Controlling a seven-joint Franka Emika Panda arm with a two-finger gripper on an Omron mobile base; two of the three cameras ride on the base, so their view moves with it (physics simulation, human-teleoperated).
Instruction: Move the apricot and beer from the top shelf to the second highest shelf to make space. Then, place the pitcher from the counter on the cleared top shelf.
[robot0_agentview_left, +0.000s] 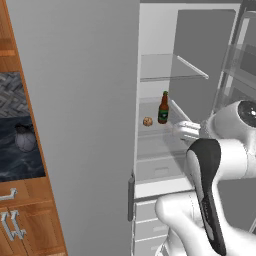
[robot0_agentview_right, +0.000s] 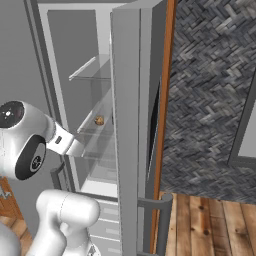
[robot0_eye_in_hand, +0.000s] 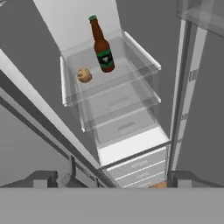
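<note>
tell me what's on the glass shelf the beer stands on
The beer stands upright with the apricot beside it, apart. Nothing else shows on that shelf.

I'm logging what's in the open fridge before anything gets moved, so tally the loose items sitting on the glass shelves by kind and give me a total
Bottles: 1, the beer, standing upright on a glass shelf.
Fruit: 1, the apricot, on the same shelf beside the bottle.
Total: 2 loose items on the shelves.

in the right base view the fridge door (robot0_agentview_right: 131, 125) hides the beer; the apricot (robot0_agentview_right: 99, 120) shows tiny
</note>
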